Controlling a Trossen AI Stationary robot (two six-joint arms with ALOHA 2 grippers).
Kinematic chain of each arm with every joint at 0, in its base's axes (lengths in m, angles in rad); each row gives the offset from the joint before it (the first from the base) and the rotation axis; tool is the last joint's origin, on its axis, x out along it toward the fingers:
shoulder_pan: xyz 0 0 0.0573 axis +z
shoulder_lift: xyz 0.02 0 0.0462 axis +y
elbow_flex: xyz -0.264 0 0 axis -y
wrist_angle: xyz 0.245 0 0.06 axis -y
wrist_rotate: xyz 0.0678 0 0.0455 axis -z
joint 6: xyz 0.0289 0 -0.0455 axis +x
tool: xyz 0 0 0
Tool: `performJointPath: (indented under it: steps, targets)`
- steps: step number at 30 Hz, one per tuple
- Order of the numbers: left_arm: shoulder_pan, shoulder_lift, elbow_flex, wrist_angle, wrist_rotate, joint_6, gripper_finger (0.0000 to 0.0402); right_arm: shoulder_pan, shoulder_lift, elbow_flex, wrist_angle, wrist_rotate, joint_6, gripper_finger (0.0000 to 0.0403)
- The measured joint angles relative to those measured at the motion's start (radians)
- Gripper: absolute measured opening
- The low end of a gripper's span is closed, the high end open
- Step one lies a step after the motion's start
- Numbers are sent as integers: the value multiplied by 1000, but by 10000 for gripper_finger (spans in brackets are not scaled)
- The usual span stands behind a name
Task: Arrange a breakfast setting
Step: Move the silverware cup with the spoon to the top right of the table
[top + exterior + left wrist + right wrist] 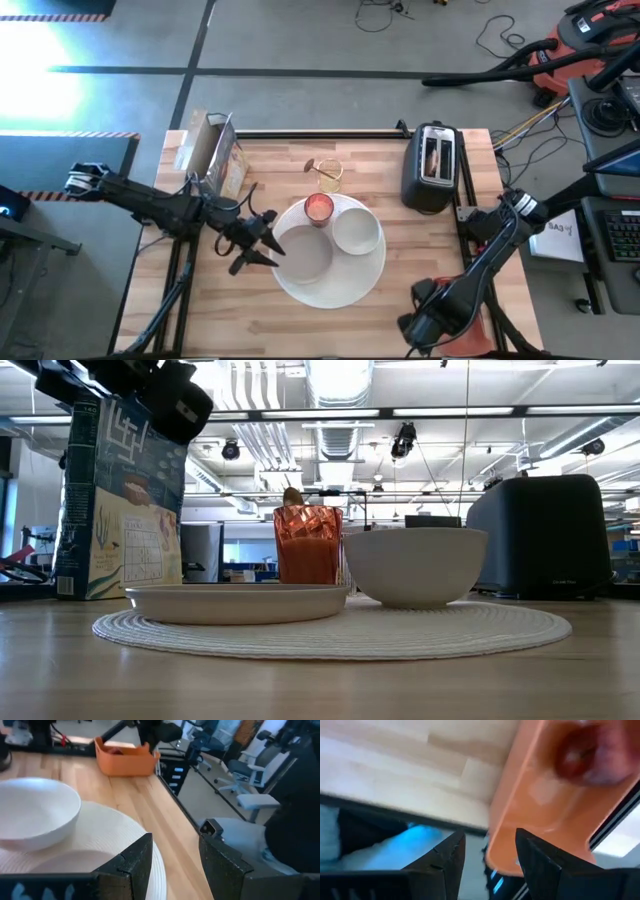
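A large round white woven mat [345,285] lies at the table's middle. On it rest a smaller white plate [303,253], a white bowl [356,231] and a pink-red cup [319,208]; all three also show in the low view, the plate [235,601], the bowl [414,565] and the cup [308,544]. A spoon stands in a gold wire holder beyond the cup. A small dark-red fruit [587,752] lies in an orange bin [540,795]. My left gripper [268,246] [175,852] is open and empty, at the plate's left edge above the mat. My right gripper [422,322] [487,842] is open and empty near the bin.
A black toaster [430,166] stands at the far right with something brown in its slot. A cereal box [215,155] stands at the far left. The orange bin [125,759] sits at the table's near right corner. Bare wood lies along the near edge.
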Motion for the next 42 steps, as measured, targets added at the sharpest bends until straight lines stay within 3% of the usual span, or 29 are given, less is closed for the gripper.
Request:
performJointPath:
  steps: [6,12,15,22,28,36,42]
  targets:
    - [84,-57,0,-123,118,26,135,-31,0,-3,-118,3,-47,164]
    - [145,-139,0,-163,142,89,115,-125,-35,-3,-266,35,-244,164]
    - [146,-158,0,-151,133,88,111,-190,-68,-3,-331,164,-410,164]
    - [145,-142,0,-33,113,-17,113,-347,-179,-3,-355,602,-745,166]
    - [145,-138,24,-43,111,-37,116,-422,-293,-23,-361,906,-914,167]
    - [145,-136,60,-86,65,-44,116,-487,-470,-153,-326,1083,-986,167]
    - [145,-133,60,-93,0,-48,116,-525,-621,-344,-174,1118,-1076,167]
